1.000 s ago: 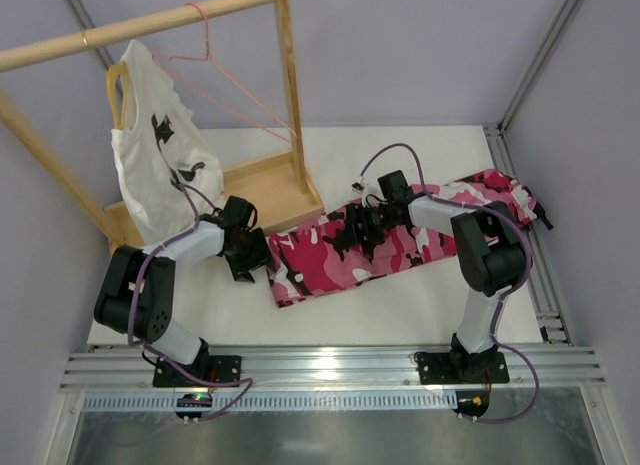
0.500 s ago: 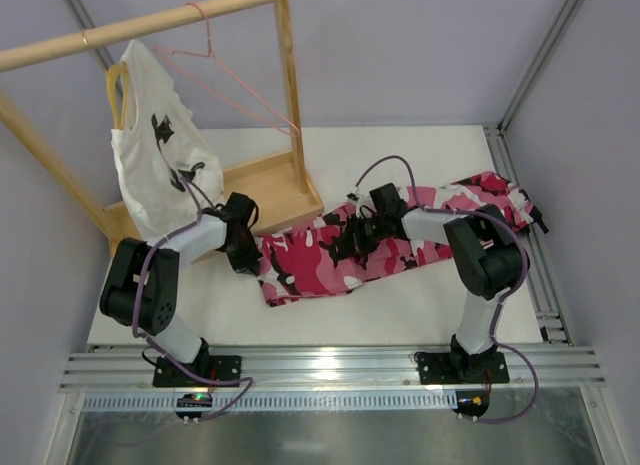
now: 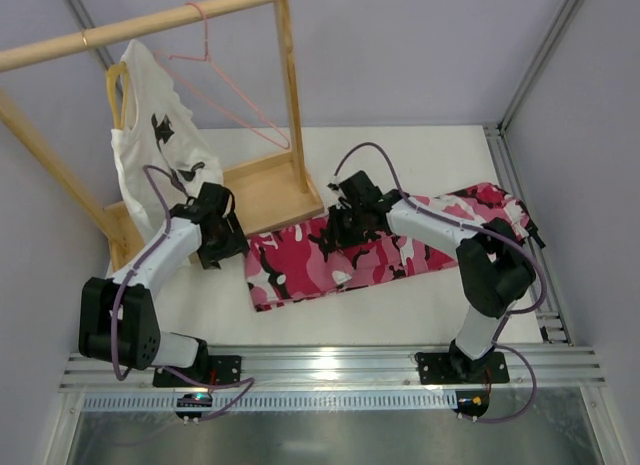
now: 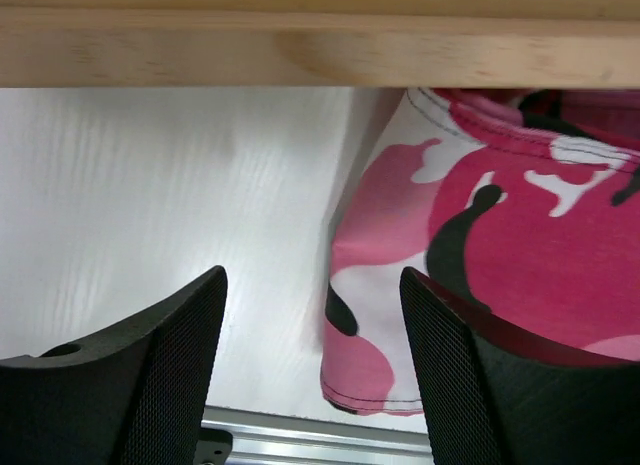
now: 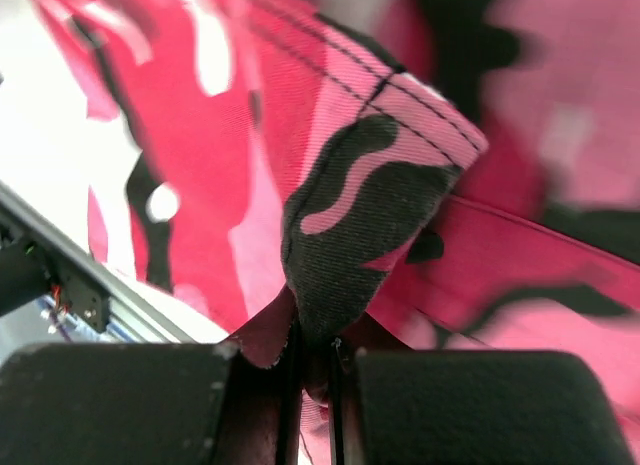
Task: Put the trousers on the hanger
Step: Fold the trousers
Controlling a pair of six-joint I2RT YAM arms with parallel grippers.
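Note:
The pink, white and black camouflage trousers (image 3: 400, 253) lie flat across the table, their left end close to the wooden rack base (image 3: 268, 190). My right gripper (image 3: 345, 223) is shut on a raised fold of the trousers (image 5: 370, 205), pinched between the jaws (image 5: 315, 375). My left gripper (image 3: 228, 247) stands open just left of the trousers' end, with the hem (image 4: 400, 385) lying between its fingers (image 4: 150, 375) and untouched. The thin pale-pink hanger (image 3: 232, 93) hangs bare on the wooden rail (image 3: 140, 25).
A white printed T-shirt (image 3: 155, 160) hangs on a yellow hanger (image 3: 114, 85) at the rail's left. The rack's base bar (image 4: 320, 45) is right ahead of the left gripper. An aluminium rail (image 3: 330, 365) runs along the near edge, and frame posts stand at the sides.
The left gripper closed at the trousers' left end, then opened again and drew back left. The right gripper shut on the cloth and dragged the trousers leftward.

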